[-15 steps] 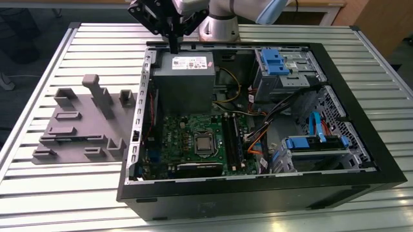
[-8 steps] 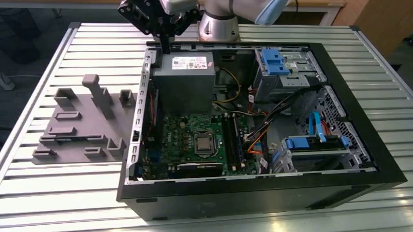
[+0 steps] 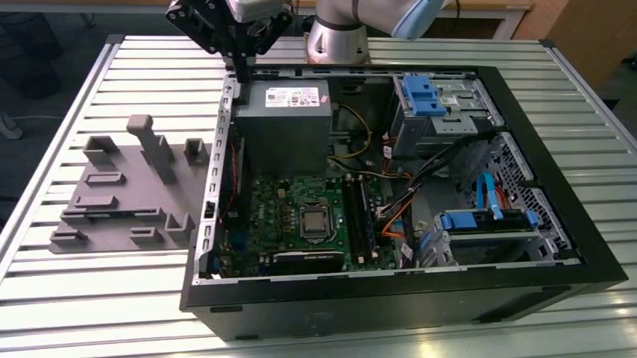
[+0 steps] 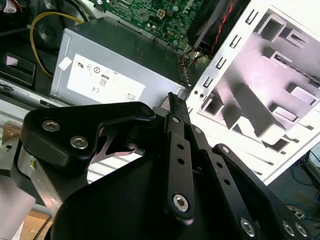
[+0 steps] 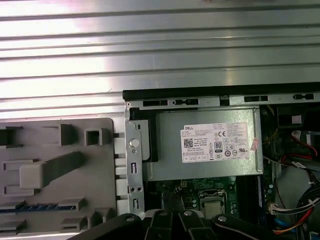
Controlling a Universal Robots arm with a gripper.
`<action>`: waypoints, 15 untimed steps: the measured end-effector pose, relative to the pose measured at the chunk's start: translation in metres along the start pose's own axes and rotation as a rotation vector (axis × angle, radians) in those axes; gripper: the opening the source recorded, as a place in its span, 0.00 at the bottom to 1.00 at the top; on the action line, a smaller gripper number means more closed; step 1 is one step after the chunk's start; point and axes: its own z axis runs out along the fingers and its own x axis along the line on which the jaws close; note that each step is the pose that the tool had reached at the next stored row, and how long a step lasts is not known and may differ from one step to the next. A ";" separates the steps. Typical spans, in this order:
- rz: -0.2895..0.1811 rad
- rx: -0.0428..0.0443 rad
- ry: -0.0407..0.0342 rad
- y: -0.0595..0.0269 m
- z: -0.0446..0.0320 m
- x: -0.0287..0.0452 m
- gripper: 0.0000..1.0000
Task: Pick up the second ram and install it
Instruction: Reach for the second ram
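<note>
The second ram (image 5: 37, 206) shows as a blue-green strip lying in a slot of the grey fixture (image 5: 55, 165) in the first wrist view. My gripper (image 3: 240, 77) hangs over the back left corner of the open computer case (image 3: 557, 246), above the power supply (image 3: 283, 112) and some way from the fixture (image 3: 130, 186). Its black fingers (image 4: 171, 100) meet at the tips with nothing between them, so it is shut and holds nothing. The black memory slots (image 3: 356, 220) lie on the green motherboard (image 3: 289, 216), beside the processor socket.
The case stands on a slatted metal table (image 3: 80, 298). Inside it are blue drive brackets (image 3: 423, 93), a lower drive cage (image 3: 488, 224) and loose cables (image 3: 398, 201). The arm's base (image 3: 336, 37) stands behind the case. Upright grey fixture posts (image 3: 149, 142) rise left of the case wall.
</note>
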 end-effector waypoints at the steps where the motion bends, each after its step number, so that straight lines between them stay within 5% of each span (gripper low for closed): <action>1: 0.000 -0.0001 -0.0001 -0.0001 0.0000 0.0018 0.11; 15: 0.000 0.0000 0.0000 -0.0018 -0.0007 0.0236 0.11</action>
